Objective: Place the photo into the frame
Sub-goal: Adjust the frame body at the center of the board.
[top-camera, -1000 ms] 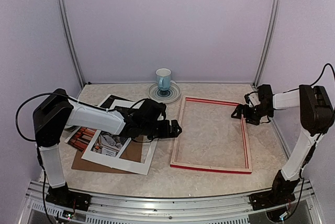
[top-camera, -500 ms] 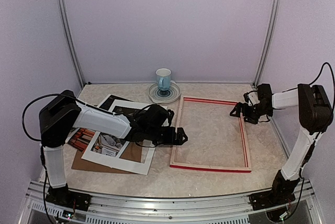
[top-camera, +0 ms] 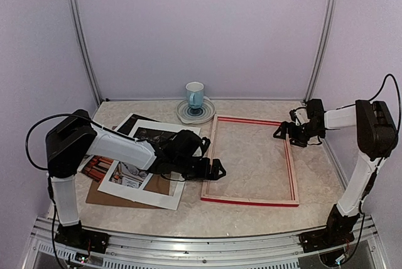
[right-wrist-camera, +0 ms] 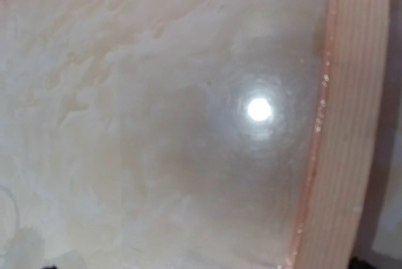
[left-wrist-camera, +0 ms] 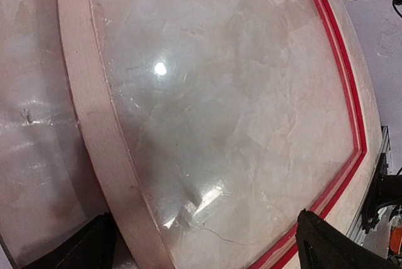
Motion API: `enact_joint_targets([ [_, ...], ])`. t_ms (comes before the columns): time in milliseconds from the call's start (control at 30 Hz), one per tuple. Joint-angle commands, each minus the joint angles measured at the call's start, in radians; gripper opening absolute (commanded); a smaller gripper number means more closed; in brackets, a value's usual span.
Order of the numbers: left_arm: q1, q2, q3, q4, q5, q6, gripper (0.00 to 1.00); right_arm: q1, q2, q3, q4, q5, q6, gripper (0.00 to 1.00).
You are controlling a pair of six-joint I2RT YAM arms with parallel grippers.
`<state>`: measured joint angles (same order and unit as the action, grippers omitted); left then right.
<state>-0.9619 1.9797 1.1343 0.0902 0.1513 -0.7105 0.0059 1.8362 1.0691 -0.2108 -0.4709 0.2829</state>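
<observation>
Frame (top-camera: 251,202): rectangular, red-edged pale wood.

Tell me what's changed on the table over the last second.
The left claw moved along the left rail of the frame toward its near corner. The right claw edged left near the far right corner, and the frame shifted slightly left. Both claws are open and grip nothing. The photo and the white mat stayed put; the cup shifted slightly left.
</observation>
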Motion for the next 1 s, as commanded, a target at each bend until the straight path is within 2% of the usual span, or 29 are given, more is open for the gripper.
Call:
enact_joint_targets([
  [0, -0.007, -0.053, -0.032, 0.02, 0.017, -0.005, 0.99, 0.038, 0.011, 0.019, 0.024, -0.054, 0.003, 0.99],
  [333, -0.024, -0.072, -0.037, 0.021, 0.055, 0.014, 0.99, 0.039, -0.062, 0.011, -0.036, 0.039, 0.006, 0.99],
  [567, -0.024, -0.147, -0.079, -0.015, -0.041, 0.013, 0.99, 0.04, -0.165, 0.046, -0.143, 0.211, 0.048, 0.99],
  [667, -0.014, -0.195, -0.091, -0.053, -0.099, 0.024, 0.99, 0.04, -0.211, 0.073, -0.181, 0.125, 0.046, 0.99],
  [800, 0.019, -0.26, -0.104, -0.101, -0.148, 0.034, 0.99, 0.041, -0.354, -0.029, -0.054, -0.013, 0.085, 0.99],
  [900, 0.057, -0.32, -0.121, -0.135, -0.194, 0.05, 0.99, 0.056, -0.402, -0.05, -0.024, -0.103, 0.144, 0.99],
  [967, 0.087, -0.35, -0.13, -0.153, -0.206, 0.062, 0.99, 0.106, -0.419, -0.04, -0.025, -0.101, 0.172, 0.99],
])
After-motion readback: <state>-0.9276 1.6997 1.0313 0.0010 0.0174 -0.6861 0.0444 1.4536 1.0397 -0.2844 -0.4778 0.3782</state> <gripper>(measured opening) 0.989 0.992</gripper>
